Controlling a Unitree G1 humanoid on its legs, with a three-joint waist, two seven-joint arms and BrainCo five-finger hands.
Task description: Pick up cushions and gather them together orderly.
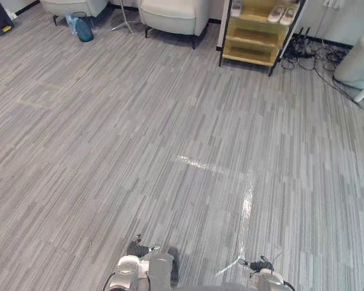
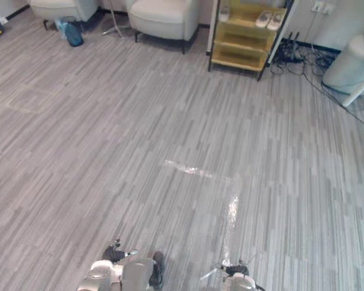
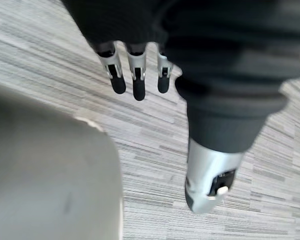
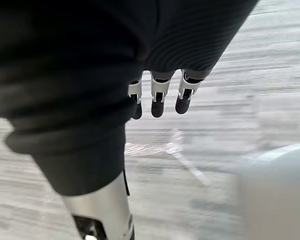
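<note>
Light was bright and even across the grey floor (image 1: 109, 151). A glossy strip (image 1: 247, 203) toward five o'clock in the eye views threw white glare. Soft shadow pooled under the armchair (image 1: 170, 15) at twelve o'clock.

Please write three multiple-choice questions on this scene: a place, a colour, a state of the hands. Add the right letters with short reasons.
1. Where does the yellow shelf stand? A. Far across the floor, beside a pale armchair. B. Between the robot's hands. C. On a table.
2. What colour is the jug left of the armchair? A. Red. B. Blue. C. Green.
3. How are the left hand and the right hand? A. Shut on cushions. B. Pressing the shelf. C. Open, empty.
1 A: it stands right of the armchair. 2 B: it is blue. 3 C: straight fingers hang over floor.
</note>
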